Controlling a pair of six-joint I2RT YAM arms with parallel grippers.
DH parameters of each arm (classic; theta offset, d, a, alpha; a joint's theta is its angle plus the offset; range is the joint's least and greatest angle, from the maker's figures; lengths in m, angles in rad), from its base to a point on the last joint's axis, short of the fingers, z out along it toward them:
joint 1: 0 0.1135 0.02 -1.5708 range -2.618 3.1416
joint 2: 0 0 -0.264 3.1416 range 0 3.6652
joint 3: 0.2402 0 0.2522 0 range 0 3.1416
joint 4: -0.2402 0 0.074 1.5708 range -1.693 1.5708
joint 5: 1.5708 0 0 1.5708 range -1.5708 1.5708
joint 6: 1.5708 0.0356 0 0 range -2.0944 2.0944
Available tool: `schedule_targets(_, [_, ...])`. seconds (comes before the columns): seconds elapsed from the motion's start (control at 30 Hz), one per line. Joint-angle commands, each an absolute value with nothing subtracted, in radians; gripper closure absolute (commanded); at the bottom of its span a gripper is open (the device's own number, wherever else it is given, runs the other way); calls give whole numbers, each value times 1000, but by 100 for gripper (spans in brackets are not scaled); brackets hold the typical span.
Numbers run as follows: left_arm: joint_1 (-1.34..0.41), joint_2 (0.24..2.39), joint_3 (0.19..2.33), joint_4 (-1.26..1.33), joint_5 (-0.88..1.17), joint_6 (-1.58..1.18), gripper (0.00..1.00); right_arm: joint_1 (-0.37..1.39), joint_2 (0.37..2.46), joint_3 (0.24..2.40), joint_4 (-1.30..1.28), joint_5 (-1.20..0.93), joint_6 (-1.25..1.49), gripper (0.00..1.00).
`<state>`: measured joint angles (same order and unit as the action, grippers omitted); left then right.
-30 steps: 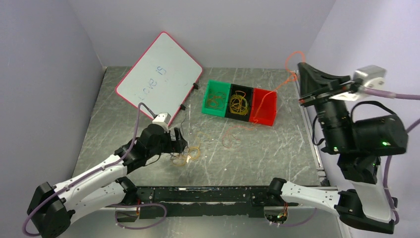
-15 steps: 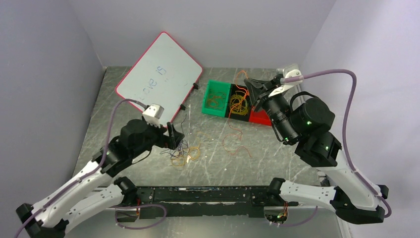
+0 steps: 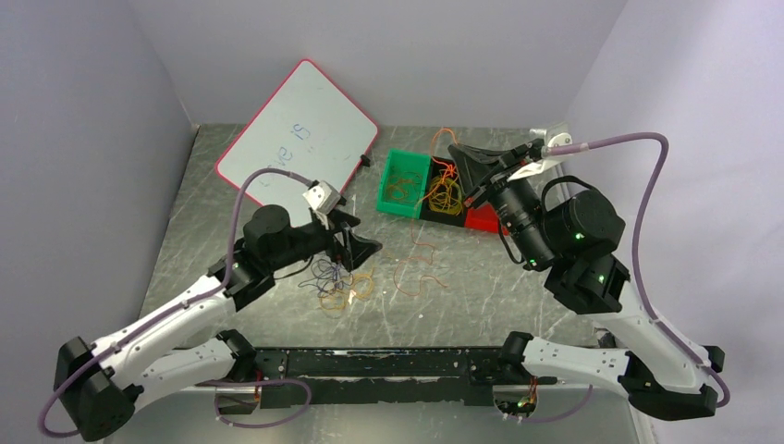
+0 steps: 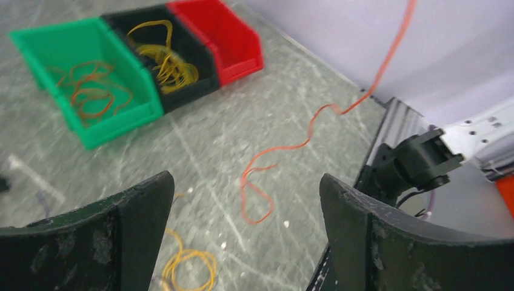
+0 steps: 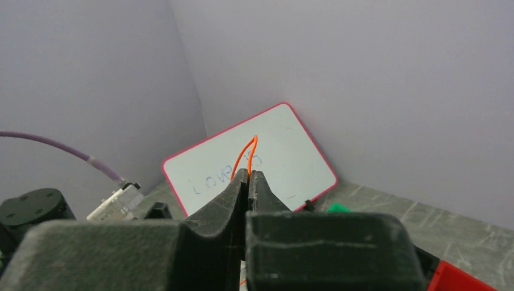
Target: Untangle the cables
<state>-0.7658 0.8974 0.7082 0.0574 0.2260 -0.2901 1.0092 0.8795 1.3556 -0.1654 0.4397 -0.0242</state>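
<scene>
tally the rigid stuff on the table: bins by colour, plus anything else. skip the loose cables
Green bin: 1
Black bin: 1
Red bin: 1
Whiteboard: 1
Total: 4

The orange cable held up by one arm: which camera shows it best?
The left wrist view: the orange cable shows large, rising from the table out of frame. The top external view shows most of it, but thin. The right wrist view shows only a short loop above the shut right gripper.
</scene>
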Motion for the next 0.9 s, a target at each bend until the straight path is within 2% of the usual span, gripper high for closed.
schedule_targets(0.0, [-773,949,742,351,450,-297,7,1014,870,1338,-78,478,54,100])
schedule_targets(0.37, [-818,1105,687,619,477,-357,9,1014,871,1288,110,557,163,100])
schedule_targets(0.6, [-858,1256,714,782,406,-406,11,1014,890,1294,178,547,199,100])
schedule_targets(0.87, [-867,1338,785,858,369,-423,22,1014,897,1299,167,526,221,100])
